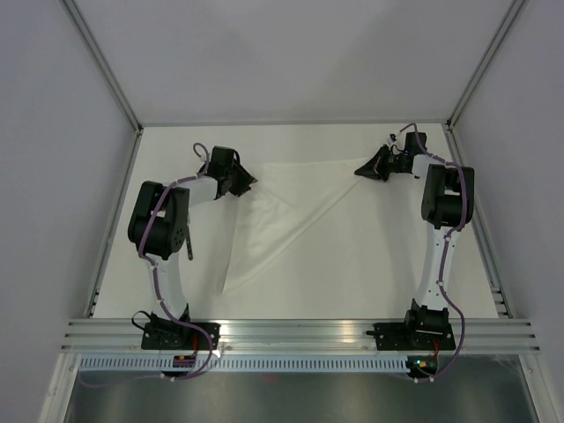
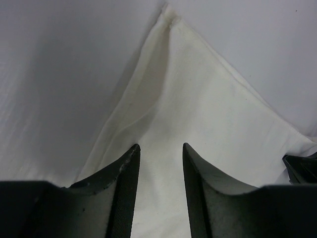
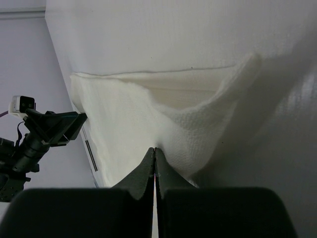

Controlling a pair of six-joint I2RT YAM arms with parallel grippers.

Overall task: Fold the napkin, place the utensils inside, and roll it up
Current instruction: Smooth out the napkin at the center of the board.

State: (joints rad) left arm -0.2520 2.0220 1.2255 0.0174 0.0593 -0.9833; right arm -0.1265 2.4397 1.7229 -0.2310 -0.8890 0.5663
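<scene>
The white napkin point(image 1: 282, 220) lies spread on the table, with a diagonal crease running down to a point at the near left. My left gripper point(image 1: 247, 181) is at its far left corner, jaws open just above the cloth point(image 2: 198, 114); they point(image 2: 161, 146) hold nothing. My right gripper point(image 1: 363, 169) is at the far right corner. In the right wrist view it point(image 3: 154, 148) is shut on the napkin's edge point(image 3: 129, 119), which is lifted and sags in a fold. A thin, dark utensil lies on the table left of the napkin.
Grey walls and metal frame posts point(image 1: 106, 62) enclose the table on three sides. An aluminium rail point(image 1: 300, 330) with both arm bases runs along the near edge. The left arm's elbow point(image 1: 159, 220) stands over the table's left side.
</scene>
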